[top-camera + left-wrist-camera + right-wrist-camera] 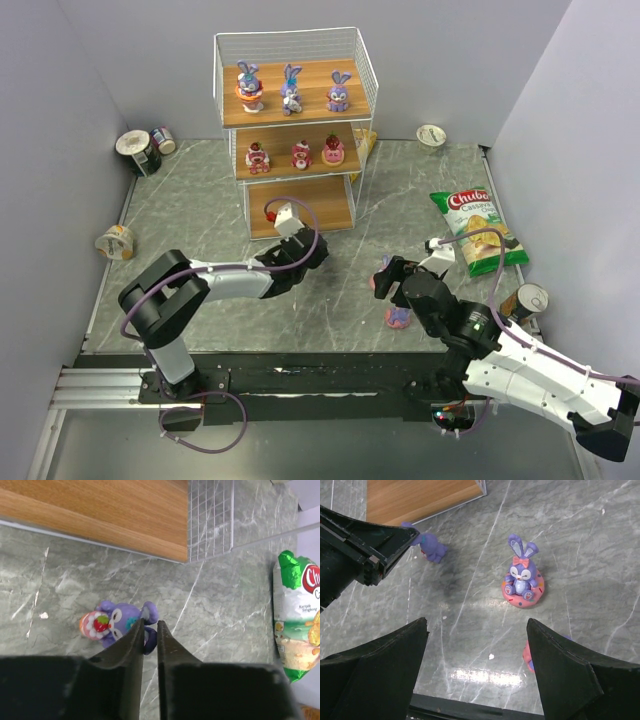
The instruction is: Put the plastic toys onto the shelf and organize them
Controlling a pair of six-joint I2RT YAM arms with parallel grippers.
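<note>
The shelf (350, 75) stands at the back centre, with three purple bunnies (291, 88) on its top board and three pink-red figures (301, 154) on its middle board. My left gripper (150, 622) is shut on the ear of a purple bunny with a strawberry (112, 622) and holds it by the bottom board (100, 515). It is hidden in the top view (271, 212). My right gripper (476, 622) is open and empty above the table. A bunny on a pink donut base (522, 577) stands ahead of it. Another pink toy (528, 656) is partly hidden by its right finger.
A green-red chip bag (478, 228) lies at the right, with a can (527, 300) below it. Cans (140, 150) stand at the back left, a cup (115, 242) lies at the left and another cup (431, 134) at the back right.
</note>
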